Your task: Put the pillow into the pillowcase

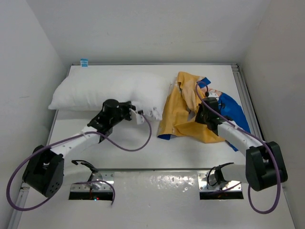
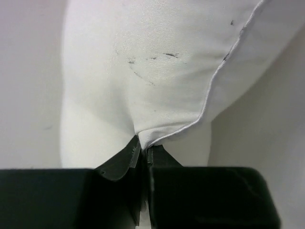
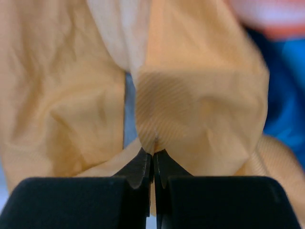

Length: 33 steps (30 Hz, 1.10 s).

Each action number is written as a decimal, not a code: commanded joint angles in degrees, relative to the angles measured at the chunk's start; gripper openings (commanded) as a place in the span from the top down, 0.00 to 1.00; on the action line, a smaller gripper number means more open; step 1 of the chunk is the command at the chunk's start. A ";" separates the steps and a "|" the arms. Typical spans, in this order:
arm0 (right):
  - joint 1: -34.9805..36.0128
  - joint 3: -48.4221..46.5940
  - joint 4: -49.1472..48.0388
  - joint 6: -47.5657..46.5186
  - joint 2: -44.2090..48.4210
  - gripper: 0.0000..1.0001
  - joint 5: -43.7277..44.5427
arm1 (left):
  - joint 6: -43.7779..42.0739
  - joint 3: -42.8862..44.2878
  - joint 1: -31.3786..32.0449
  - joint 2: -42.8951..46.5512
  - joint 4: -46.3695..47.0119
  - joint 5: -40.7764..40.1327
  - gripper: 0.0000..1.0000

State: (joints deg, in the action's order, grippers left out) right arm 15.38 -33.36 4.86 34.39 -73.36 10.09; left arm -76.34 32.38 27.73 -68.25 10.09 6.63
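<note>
The white pillow (image 1: 102, 91) lies at the back left of the table, its small blue tag (image 1: 84, 62) at the far edge. My left gripper (image 1: 141, 116) is shut on the pillow's near right corner; in the left wrist view the jaws pinch the seamed corner (image 2: 145, 138). The pillowcase (image 1: 183, 112) lies crumpled at the right, orange side up, with blue fabric (image 1: 233, 112) showing on its right. My right gripper (image 1: 199, 110) is shut on a fold of the orange fabric (image 3: 155, 143).
White walls enclose the table on the left, back and right. A metal rail (image 1: 248, 100) runs along the right edge. Purple cables (image 1: 143, 140) loop off both arms. Two mounting plates (image 1: 93, 186) sit at the near edge.
</note>
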 commanded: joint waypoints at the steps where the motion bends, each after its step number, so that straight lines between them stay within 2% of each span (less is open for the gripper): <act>1: -0.44 -7.67 -1.27 -11.26 1.82 1.00 0.02 | 11.03 9.18 -2.41 3.29 2.75 0.12 1.00; 3: -0.09 -10.92 2.07 -15.57 1.73 1.00 -0.07 | 10.68 11.30 -0.75 5.22 2.22 1.27 1.00; 7: 0.79 -13.31 6.30 -18.13 2.61 1.00 0.28 | 9.71 14.02 3.82 6.29 1.08 2.94 1.00; 11: 2.11 -10.85 5.77 -17.96 7.08 1.00 -2.52 | 8.48 14.90 11.11 4.01 0.89 1.37 1.00; 13: 3.25 -10.06 6.12 -17.78 8.49 1.00 -3.05 | 9.27 15.25 14.09 2.43 3.69 -0.82 1.00; 16: 4.22 -8.30 6.65 -16.56 10.69 1.00 -3.32 | 9.46 15.87 15.78 -1.35 6.60 -3.55 1.00; 18: 4.31 -6.11 6.91 -15.15 12.35 1.00 -5.41 | 6.56 15.43 16.31 -3.99 6.88 -3.91 1.00; 22: 4.75 -0.93 5.69 -13.56 14.74 1.00 -9.91 | -1.95 12.37 17.36 -7.42 -2.85 2.40 1.00; 25: 5.45 0.66 6.65 -14.17 16.67 1.00 -14.73 | -5.04 7.54 19.81 -8.13 -5.16 3.91 0.91; 26: 5.63 1.10 7.09 -15.13 17.37 1.00 -15.79 | -4.62 6.83 20.26 -8.13 -5.08 3.91 0.79; 28: 5.72 2.33 7.27 -15.93 19.99 1.00 -17.81 | -1.82 6.03 20.70 -8.04 -6.21 4.79 0.60; 29: 5.72 3.04 7.09 -15.93 20.80 0.95 -18.00 | -0.76 6.11 20.79 -7.69 -6.65 5.58 0.42; 30: 5.63 3.56 6.74 -15.93 21.76 0.87 -18.00 | 0.47 6.46 20.79 -7.34 -7.62 5.84 0.34; 31: 5.46 4.18 6.65 -16.11 23.25 0.64 -17.48 | 2.14 6.90 20.62 -6.99 -8.24 6.02 0.25; 32: 5.19 4.36 6.39 -15.76 23.87 0.40 -17.12 | 3.20 7.43 20.61 -6.20 -9.11 6.28 0.05; 33: 4.23 4.36 6.13 -15.41 24.40 0.06 -16.77 | 4.43 9.00 20.44 -5.76 -9.99 6.90 0.00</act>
State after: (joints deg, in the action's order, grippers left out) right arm 20.69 -29.02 13.13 19.62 -51.24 -5.34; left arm -75.64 38.15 48.56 -76.12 0.64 11.38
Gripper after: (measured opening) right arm 0.665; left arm 0.941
